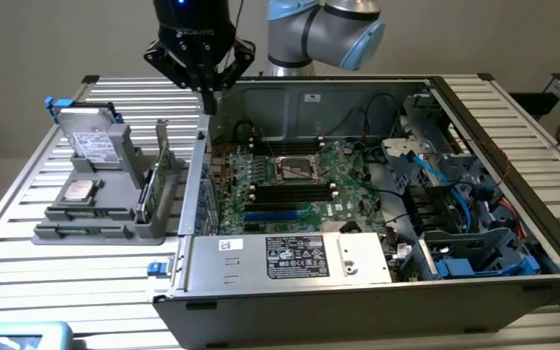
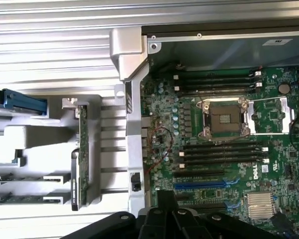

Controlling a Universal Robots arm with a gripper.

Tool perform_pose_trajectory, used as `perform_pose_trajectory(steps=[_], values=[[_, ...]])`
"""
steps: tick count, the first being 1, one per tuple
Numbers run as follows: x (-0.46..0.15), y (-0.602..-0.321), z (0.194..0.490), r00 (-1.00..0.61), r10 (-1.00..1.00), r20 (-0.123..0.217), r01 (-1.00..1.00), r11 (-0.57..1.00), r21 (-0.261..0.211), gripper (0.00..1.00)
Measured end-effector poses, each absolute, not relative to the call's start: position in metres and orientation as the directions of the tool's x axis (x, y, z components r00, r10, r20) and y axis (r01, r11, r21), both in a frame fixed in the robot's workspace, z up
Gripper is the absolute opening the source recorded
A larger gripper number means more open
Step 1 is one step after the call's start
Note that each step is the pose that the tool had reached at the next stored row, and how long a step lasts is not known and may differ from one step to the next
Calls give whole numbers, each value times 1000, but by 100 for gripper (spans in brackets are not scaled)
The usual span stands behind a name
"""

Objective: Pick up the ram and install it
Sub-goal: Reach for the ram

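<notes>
Pincer [image 1: 209, 103] is clenched on nothing, hovering above the case wall [image 1: 202, 157]. You can barely make out the ram [image 2: 25, 199], edge-on in the grey holder [image 1: 105, 232] outside the case, near the bracketed card [image 1: 166, 166].

The table [image 1: 27, 240] is ribbed bare aluminium with a dull satin sheen. On it at centre left of the exterior view, the holder [image 1: 105, 222] is matt grey plastic. The ram [image 1: 145, 193] standing in it is thin green circuit board. The computer case [image 1: 358, 310] is unpainted grey sheet metal, smooth and faintly reflective. Its motherboard [image 1: 343, 208] is glossy green laminate, with a bright metal CPU socket frame [image 1: 297, 169] and black plastic slots [image 1: 290, 191]. The label [image 1: 297, 257] is smooth printed paper. The gripper [image 1: 209, 106] is matt black. The arm joint [image 1: 324, 25] shows glossy pale-blue plastic and brushed metal.
</notes>
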State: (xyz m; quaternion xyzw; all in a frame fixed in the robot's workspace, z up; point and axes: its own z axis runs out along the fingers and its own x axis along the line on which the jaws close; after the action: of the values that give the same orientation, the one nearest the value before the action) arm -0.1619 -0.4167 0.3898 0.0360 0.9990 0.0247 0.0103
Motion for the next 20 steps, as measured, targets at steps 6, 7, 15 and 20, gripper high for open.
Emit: perform_pose_trajectory(steps=[6, 7, 15, 20], values=[[-186, -420, 387, -997, 72, -17, 71, 996, 50, 11], [-191, -420, 386, -997, 72, -17, 71, 996, 50, 11], [-221, -422, 381, -997, 72, -14, 72, 996, 50, 11], [-234, -425, 374, -997, 72, -11, 72, 996, 48, 11]])
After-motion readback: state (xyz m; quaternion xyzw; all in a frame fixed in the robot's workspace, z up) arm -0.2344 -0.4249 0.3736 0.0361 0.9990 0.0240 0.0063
